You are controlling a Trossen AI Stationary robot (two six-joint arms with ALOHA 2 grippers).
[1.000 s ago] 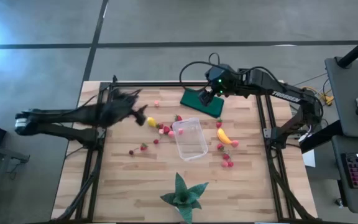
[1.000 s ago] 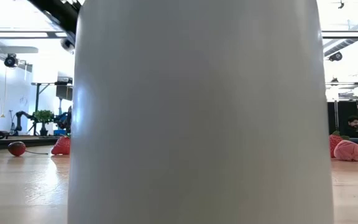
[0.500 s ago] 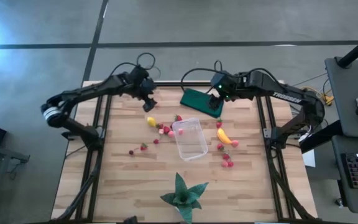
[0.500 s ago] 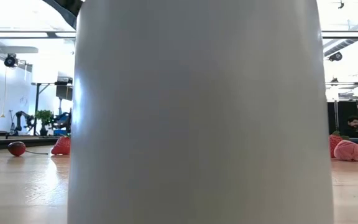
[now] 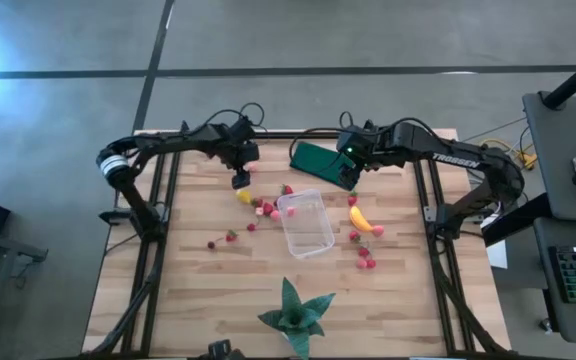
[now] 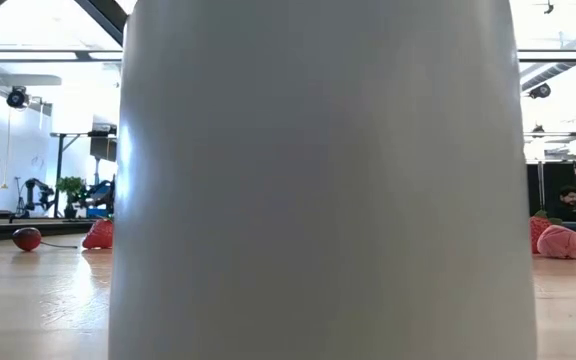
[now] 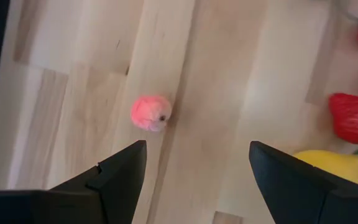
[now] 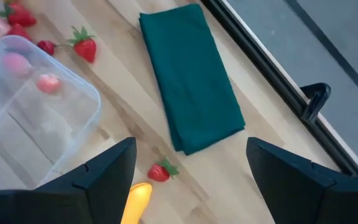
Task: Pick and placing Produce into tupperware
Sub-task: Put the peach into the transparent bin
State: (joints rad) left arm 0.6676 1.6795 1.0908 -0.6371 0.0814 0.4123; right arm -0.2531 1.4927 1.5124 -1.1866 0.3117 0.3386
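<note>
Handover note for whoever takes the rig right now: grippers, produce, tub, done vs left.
Left gripper: open, empty, over the far-left table by a pink berry, a strawberry and the yellow lemon piece.
Right gripper: open, empty, over the dark green cloth at the far edge.
Tupperware: mid-table, upright; through its clear wall the right wrist view shows two pink pieces, in it or beneath it, cannot tell.
Left to do: the red and pink pieces scattered on both sides of the tub, and the banana on its right.

Robotics lab (more robot arms (image 6: pixel 38 190) behind)
</note>
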